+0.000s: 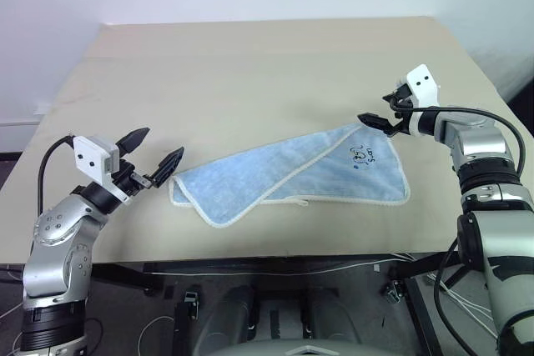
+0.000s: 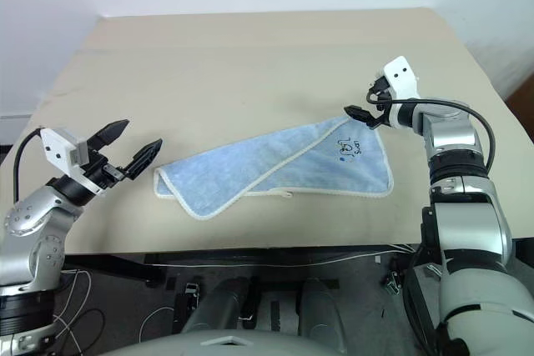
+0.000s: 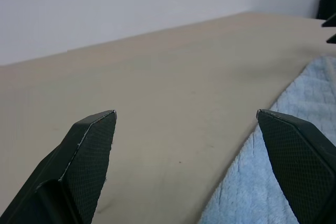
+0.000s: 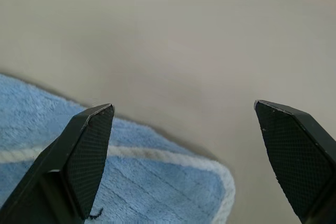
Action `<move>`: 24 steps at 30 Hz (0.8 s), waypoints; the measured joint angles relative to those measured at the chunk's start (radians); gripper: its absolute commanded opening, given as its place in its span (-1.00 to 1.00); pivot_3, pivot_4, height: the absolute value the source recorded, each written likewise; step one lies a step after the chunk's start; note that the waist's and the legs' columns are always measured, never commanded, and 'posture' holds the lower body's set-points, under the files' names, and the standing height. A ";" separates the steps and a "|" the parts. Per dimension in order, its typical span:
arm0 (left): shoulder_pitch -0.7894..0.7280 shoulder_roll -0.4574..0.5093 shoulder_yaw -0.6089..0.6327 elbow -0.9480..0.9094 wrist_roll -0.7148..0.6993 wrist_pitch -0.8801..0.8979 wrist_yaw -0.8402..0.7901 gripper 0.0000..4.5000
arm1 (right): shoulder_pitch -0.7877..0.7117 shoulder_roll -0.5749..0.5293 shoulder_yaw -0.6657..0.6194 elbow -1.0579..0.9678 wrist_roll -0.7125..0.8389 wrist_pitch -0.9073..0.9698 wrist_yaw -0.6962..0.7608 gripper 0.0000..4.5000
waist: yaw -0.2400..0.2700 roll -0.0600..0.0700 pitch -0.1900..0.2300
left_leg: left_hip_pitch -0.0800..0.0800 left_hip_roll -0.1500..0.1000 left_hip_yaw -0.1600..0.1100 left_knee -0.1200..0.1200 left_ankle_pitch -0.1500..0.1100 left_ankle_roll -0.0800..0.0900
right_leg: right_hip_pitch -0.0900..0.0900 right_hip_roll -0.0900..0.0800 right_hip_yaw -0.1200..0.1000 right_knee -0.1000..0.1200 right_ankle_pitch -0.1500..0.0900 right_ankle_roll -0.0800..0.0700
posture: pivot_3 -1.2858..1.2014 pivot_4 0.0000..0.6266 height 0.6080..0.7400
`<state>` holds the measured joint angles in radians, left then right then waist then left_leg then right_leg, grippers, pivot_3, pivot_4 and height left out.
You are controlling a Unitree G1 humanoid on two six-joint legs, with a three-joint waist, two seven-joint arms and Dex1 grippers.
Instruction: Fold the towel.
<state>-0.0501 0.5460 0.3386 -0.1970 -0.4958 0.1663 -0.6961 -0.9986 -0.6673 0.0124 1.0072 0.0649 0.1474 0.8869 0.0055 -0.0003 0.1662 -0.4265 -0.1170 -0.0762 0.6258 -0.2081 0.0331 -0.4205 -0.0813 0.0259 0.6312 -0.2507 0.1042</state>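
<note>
Left end effector (image 1: 154,156) nearest — black tapered fingers spread wide, empty, just off the towel's (image 1: 284,177) folded left end. Fluffy light-blue terry, white edging, lies folded mid-counter (image 1: 250,72) — matte beige. Right end effector (image 1: 384,118) gapes empty over the logo corner.

Two head cameras look down from above at the whole tabletop (image 1: 250,64). Two wrist cameras sit very near the towel (image 1: 292,177).

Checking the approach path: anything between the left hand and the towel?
Nothing. In the left eye view, only a short strip of bare table separates the open left hand from the towel.
</note>
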 measured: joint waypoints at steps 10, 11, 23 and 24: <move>0.000 0.003 -0.013 0.000 0.016 -0.001 -0.002 0.99 | -0.107 -0.030 0.029 0.198 -0.102 -0.150 0.028 1.00 | -0.021 0.000 0.000 | 0.000 0.000 0.000 -0.001 0.000 -0.001 | 0.001 0.000 0.000 0.000 0.000 0.000 | 0.03 -0.52 1.00; 0.001 0.002 -0.014 0.000 0.019 -0.002 -0.002 0.99 | -0.108 -0.027 0.041 0.209 -0.120 -0.157 0.023 1.00 | -0.023 0.000 0.000 | 0.000 0.000 0.000 -0.001 0.001 -0.001 | 0.001 0.000 0.000 0.001 0.000 0.000 | 0.03 -0.52 1.00; 0.032 -0.003 -0.026 -0.014 0.038 -0.011 0.002 0.99 | -0.131 0.076 0.077 0.308 -0.213 -0.108 -0.101 1.00 | -0.024 0.000 0.000 | 0.000 0.000 0.000 -0.004 0.002 -0.003 | -0.001 0.001 0.001 0.002 0.000 0.000 | 0.03 -0.52 1.00; 0.036 -0.004 -0.030 -0.015 0.040 -0.018 0.002 0.99 | -0.138 0.084 0.076 0.313 -0.214 -0.097 -0.116 1.00 | -0.024 0.000 0.000 | 0.000 0.000 0.000 -0.004 0.002 -0.004 | -0.001 0.001 0.001 0.002 0.000 0.000 | 0.03 -0.52 1.00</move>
<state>-0.0139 0.5423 0.3081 -0.2116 -0.4559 0.1486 -0.6940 -1.1361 -0.5830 0.0880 1.3198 -0.1492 0.0500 0.7708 -0.0181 0.0001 0.1664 -0.4261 -0.1171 -0.0762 0.6220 -0.2058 0.0296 -0.4211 -0.0807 0.0267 0.6329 -0.2504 0.1042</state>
